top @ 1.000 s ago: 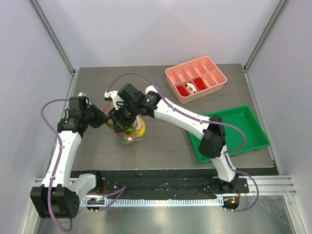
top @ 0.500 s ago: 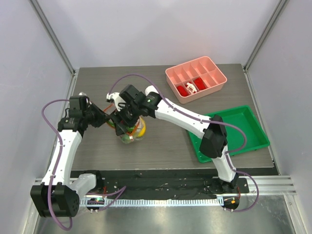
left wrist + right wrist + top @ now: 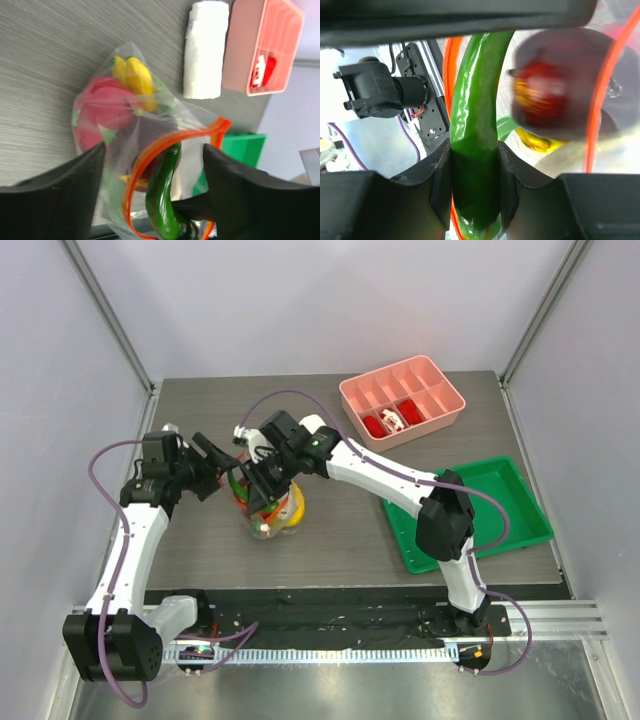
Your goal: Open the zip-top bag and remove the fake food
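Probably a robotics lab, white enclosure walls, aluminium rail, grey tabletop

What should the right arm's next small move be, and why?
Probably raise the right gripper, drawing the green pepper out: it clamps the pepper, which pokes through the open orange mouth of the zip-top bag. The left gripper hangs open, so the bag may drag.
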{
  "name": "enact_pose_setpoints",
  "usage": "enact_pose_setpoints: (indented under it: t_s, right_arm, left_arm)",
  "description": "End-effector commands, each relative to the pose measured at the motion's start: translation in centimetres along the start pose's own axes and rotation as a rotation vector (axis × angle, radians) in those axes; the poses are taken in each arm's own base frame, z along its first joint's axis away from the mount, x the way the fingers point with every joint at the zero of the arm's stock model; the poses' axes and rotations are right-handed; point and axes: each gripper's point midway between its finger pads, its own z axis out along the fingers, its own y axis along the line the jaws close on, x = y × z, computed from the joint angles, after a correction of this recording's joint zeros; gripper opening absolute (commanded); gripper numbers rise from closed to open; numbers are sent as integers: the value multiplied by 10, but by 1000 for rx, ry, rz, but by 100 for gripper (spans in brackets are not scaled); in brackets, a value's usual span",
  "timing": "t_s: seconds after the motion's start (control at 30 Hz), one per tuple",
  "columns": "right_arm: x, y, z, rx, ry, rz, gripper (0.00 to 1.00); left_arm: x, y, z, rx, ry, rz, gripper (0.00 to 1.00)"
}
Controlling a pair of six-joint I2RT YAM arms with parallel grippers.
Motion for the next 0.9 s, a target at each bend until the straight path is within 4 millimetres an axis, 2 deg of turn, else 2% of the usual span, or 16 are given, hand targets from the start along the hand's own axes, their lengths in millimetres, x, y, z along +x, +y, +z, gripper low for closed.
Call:
enact_pose_setpoints:
  t_s: [0.0,0.17,0.27,0.4,0.47,0.53,0.57,0.6,0.67,0.77,0.87]
  right_arm:
    - [-33,21,-42,-41,-122,6,11]
    - [-41,19,-54,-25,-156,34,11]
    - [-42,11,-58,-14,-164,68,8]
    - [-38,5,-56,-18,-159,93,5]
    - [-38,5,-56,-19,-161,90,5]
    - [-37,3,-56,-13,-161,96,4]
    - [-36,1,-55,-11,-158,99,4]
    - [-36,0,-55,-10,-158,101,4]
    - [-35,-1,-55,-6,-158,104,4]
    - [-37,-1,-56,-8,-164,101,4]
    - [-39,0,-56,-14,-165,104,4]
  left_arm:
    - [-15,-27,-11,81,-46,12,82]
    - [-14,-29,-20,82,-47,17,82]
    - [-11,-21,-31,56,-73,20,77]
    - [-6,-14,-37,44,-89,7,63]
    - [2,-3,-37,-7,-53,-14,62]
    - [-2,13,-43,-109,-84,-36,63]
    - [8,30,-50,-198,-59,-57,64]
    - [0,38,-57,-255,-103,-70,61]
    - [11,46,-65,-301,-64,-68,58]
    - [22,31,-67,-211,-11,-69,59]
    - [33,23,-58,-124,20,-117,58]
